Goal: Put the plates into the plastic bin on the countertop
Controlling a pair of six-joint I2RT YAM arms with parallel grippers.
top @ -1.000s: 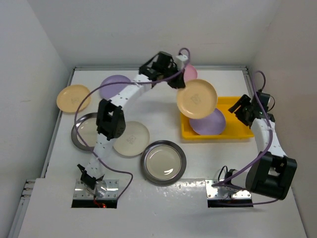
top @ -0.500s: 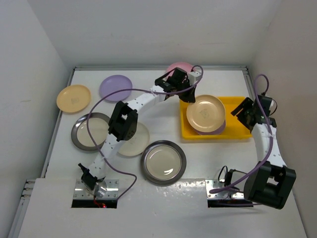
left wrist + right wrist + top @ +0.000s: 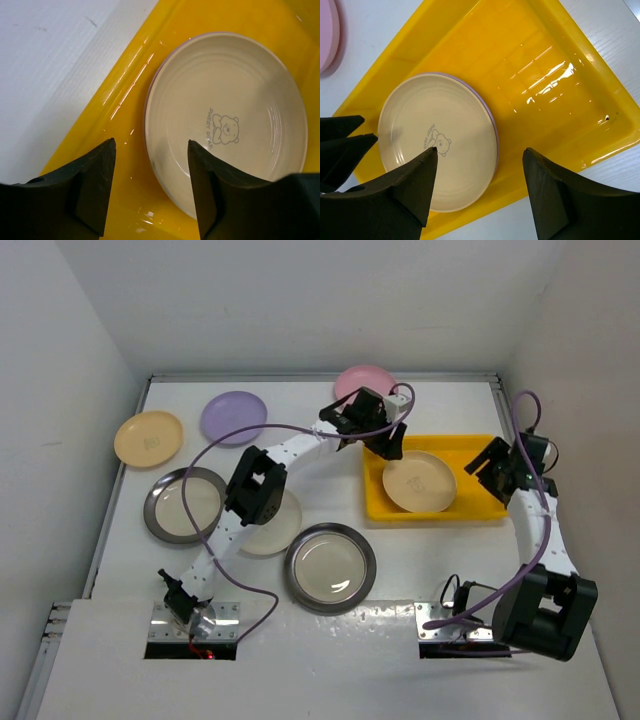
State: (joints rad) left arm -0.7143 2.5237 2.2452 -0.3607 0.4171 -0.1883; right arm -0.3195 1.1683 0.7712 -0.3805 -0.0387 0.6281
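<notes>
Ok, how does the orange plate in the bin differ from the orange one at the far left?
The binned orange plate rests on a lilac plate inside the yellow bin; the far-left orange plate lies alone on the white countertop. The left pincer hangs open above the binned one; no arm is near the other. Both are round, pale orange and face up.

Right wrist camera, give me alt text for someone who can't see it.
A pale orange bear-print plate lies in the yellow bin atop a lilac plate whose rim just shows. The open right gripper hangs above; a pink plate edges in top left.
</notes>
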